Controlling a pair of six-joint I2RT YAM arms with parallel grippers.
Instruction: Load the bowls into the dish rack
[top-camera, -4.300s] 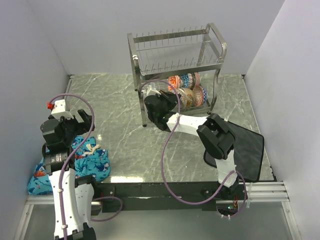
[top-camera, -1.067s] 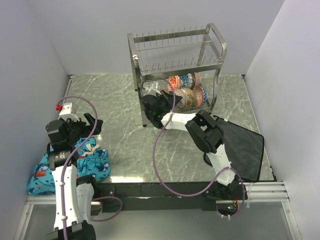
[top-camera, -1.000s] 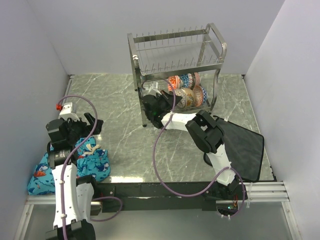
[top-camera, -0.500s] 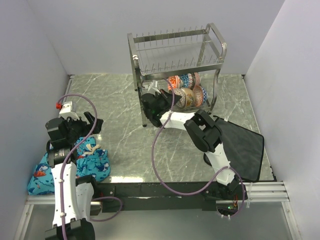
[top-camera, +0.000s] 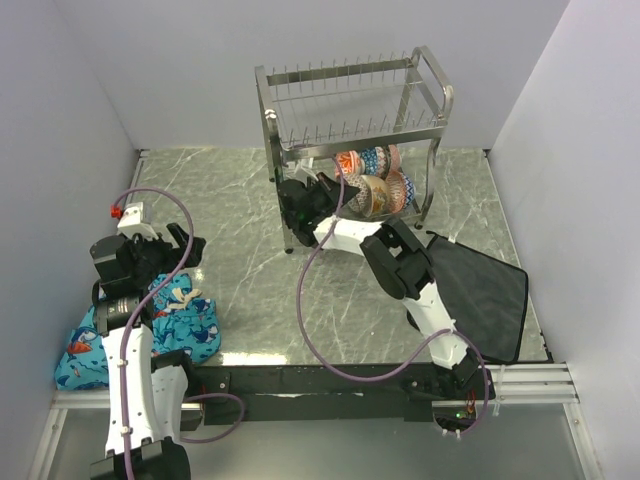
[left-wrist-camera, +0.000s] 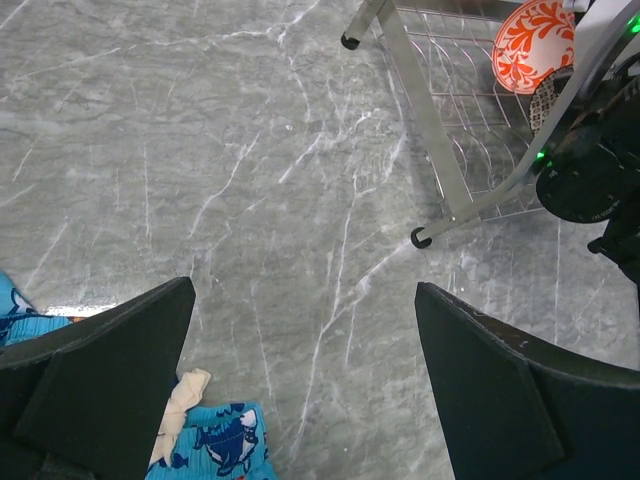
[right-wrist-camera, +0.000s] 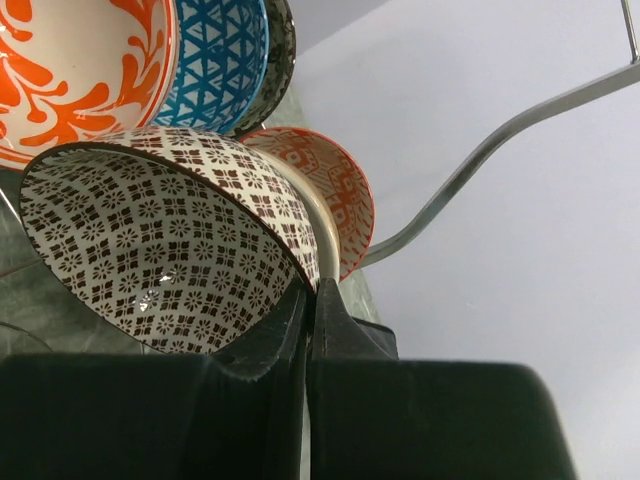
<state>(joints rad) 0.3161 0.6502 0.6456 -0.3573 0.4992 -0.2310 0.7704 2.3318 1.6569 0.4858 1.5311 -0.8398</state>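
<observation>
While right gripper (right-wrist-camera: 309, 292) is pinched together beside the brown-patterned bowl (right-wrist-camera: 160, 250) — left gripper (left-wrist-camera: 305, 290) gapes wide.

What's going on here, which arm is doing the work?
The right gripper is inside the lower tier of the dish rack. It looks shut on the rim of a brown-patterned bowl, next to other bowls already standing there. The left gripper hangs open above the table, near a blue cloth, holding nothing.
</observation>
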